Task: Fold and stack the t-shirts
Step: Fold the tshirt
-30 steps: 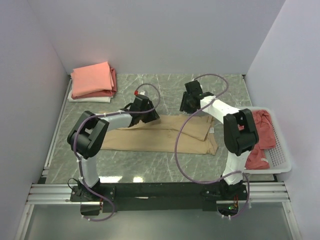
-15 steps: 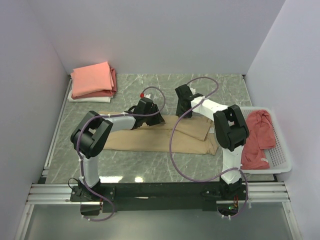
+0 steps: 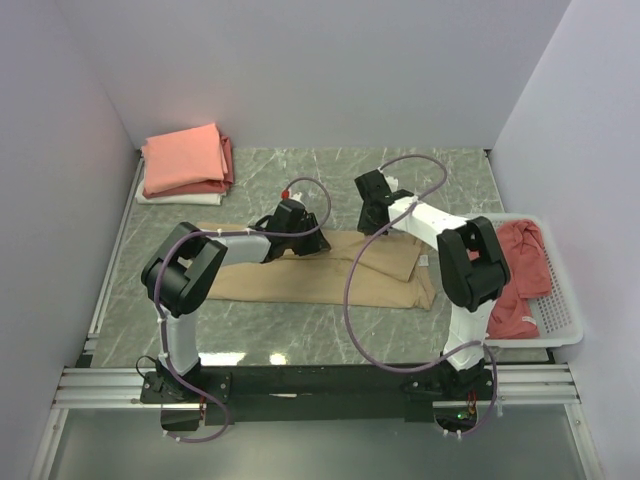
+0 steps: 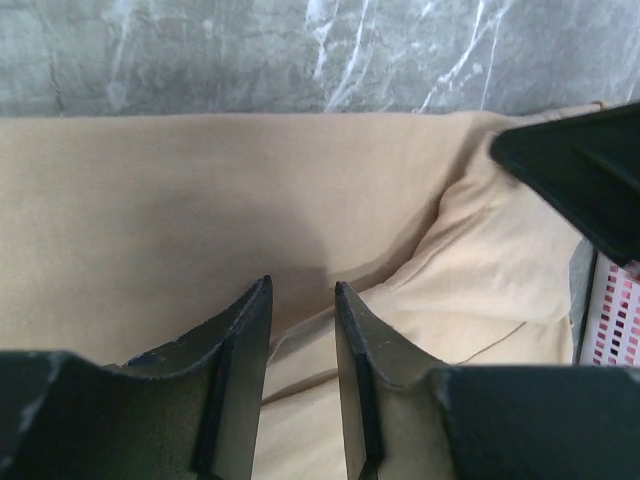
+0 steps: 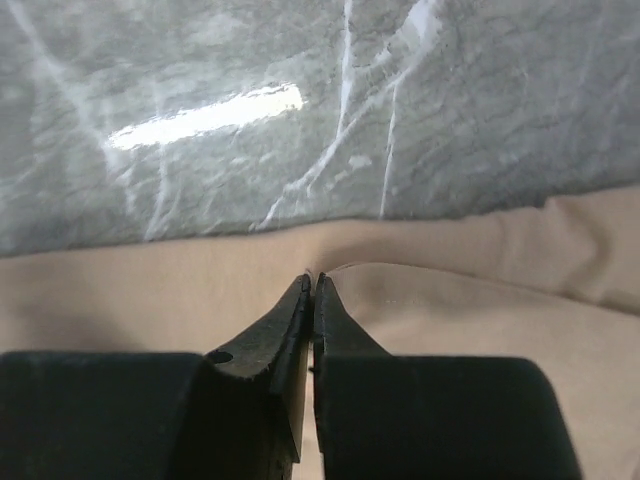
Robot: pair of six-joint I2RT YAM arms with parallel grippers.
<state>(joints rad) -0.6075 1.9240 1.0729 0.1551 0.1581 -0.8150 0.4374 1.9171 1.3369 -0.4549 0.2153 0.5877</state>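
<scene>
Tan t-shirt [image 3: 330,272] spread mid-tabletop [image 3: 300,322], both arms at its far edge.
Folded stack [image 3: 183,160] back-left; left end effector [image 4: 300,292] part open, cloth beneath; right end effector [image 5: 311,282] pinched shut on shirt's edge; red tee [image 3: 520,255] in basket [image 3: 560,336].

Left arm [image 3: 228,240]: reached forward and inward, forearm low and near level.
Left gripper [image 4: 300,292]: pointed down, jaws a little apart.
Right arm [image 3: 428,217]: elbow bent, forearm stretched leftward.
Right gripper [image 5: 311,282]: jaws pressed together, tips pinching the tan t-shirt [image 5: 460,305] at its edge.
</scene>
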